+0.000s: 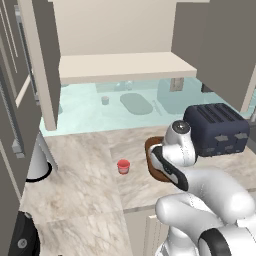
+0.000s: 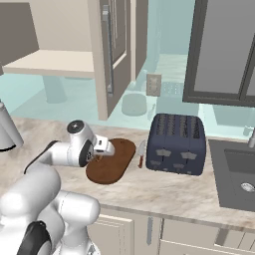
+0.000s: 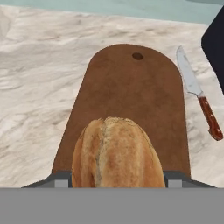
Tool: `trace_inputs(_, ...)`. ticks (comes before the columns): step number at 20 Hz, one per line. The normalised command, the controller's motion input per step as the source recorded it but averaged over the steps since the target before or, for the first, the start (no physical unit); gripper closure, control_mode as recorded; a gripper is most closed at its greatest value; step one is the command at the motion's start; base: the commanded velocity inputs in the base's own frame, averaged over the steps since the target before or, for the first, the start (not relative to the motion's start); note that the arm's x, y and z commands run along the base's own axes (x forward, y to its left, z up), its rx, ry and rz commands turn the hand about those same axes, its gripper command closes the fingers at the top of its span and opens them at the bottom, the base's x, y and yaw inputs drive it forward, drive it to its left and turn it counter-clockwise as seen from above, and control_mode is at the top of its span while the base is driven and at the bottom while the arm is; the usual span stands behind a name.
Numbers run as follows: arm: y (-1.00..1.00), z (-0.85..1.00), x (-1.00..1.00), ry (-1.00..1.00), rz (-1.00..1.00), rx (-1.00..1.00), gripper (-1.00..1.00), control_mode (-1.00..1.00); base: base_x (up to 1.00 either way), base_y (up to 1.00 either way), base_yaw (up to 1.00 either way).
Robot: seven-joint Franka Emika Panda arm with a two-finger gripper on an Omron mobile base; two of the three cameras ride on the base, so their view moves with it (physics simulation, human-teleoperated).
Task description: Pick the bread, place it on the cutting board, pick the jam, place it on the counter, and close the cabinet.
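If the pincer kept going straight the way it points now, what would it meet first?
Probably the golden-brown crusty bread loaf right at the pincer, with the dark brown wooden cutting board beneath; contact unclear.

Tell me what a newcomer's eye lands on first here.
The golden bread looms at the claw, over the near end of the dark cutting board. A knife lies right of the board, and a red jam stands alone on the marbled counter, below the open cabinet.
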Motion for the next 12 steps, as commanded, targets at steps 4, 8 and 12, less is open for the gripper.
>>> trace_inputs(4,0.00,-0.36,0.06,0.08,0.00,0.00,1.00,-1.00,0.00,0.00,0.00)
trace_inputs(8,0.00,-0.36,0.00,0.10,0.00,0.00,1.00,-1.00,0.00,0.00,0.00)
trace_inputs(12,0.00,-0.18,0.06,0.12,0.00,0.00,1.00,-1.00,0.00,0.00,0.00)
